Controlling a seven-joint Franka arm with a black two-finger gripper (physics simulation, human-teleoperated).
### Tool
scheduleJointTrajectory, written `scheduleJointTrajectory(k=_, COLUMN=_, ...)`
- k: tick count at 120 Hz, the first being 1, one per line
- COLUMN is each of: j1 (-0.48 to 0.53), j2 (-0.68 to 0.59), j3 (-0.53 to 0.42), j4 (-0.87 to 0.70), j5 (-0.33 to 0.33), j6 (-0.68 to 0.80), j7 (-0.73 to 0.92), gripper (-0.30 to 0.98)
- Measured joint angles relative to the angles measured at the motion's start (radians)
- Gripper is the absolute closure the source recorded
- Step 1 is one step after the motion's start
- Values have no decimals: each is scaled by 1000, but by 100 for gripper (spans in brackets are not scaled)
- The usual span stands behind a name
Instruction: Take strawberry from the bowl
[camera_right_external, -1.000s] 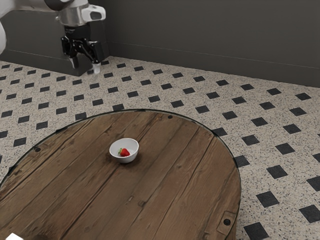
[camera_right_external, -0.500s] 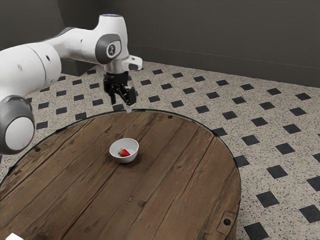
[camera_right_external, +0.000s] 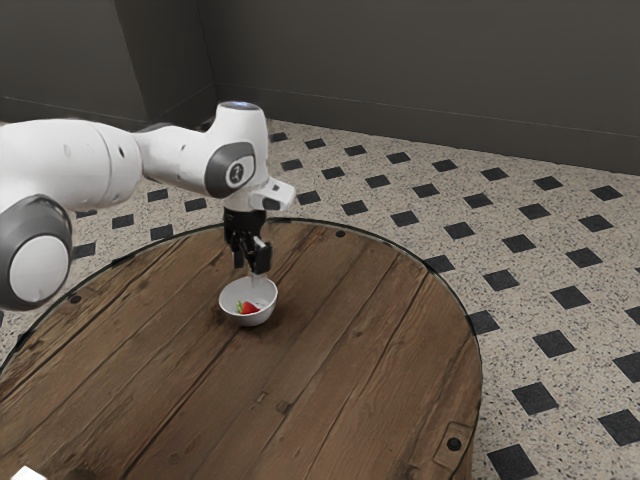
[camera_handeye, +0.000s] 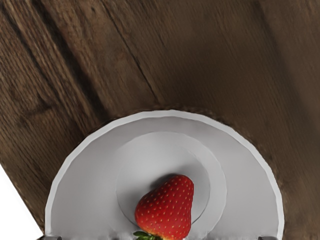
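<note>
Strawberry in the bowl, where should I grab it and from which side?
I'd come from straight above, since the wall of the bowl rings the strawberry. It lies on its side, leaves at one end, so pinch across the broad red middle, squeezing its two long sides rather than its ends.

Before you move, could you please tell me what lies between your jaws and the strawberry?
Nothing that I can see: the wrist view shows the strawberry uncovered in the bowl, and in the exterior view my jaws stand open above it.

Strawberry (camera_handeye: 167, 207) in the bowl (camera_right_external: 248, 319), bowl on the table (camera_right_external: 350, 340), claw (camera_right_external: 250, 276) over the bowl
</note>
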Motion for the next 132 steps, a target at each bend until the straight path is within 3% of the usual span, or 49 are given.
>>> scheduleJointTrajectory(k=27, j1=0, j2=-4, j3=11, j4=-81, j5=-10, j6=67, j7=14, gripper=27)
scheduleJointTrajectory(k=84, j1=0, j2=10, j3=11, j4=-156, j5=-17, j6=168, j7=30, gripper=31)
scheduleJointTrajectory(k=132, j1=0, j2=35, j3=11, j4=-156, j5=-17, j6=196, j7=37, gripper=52)
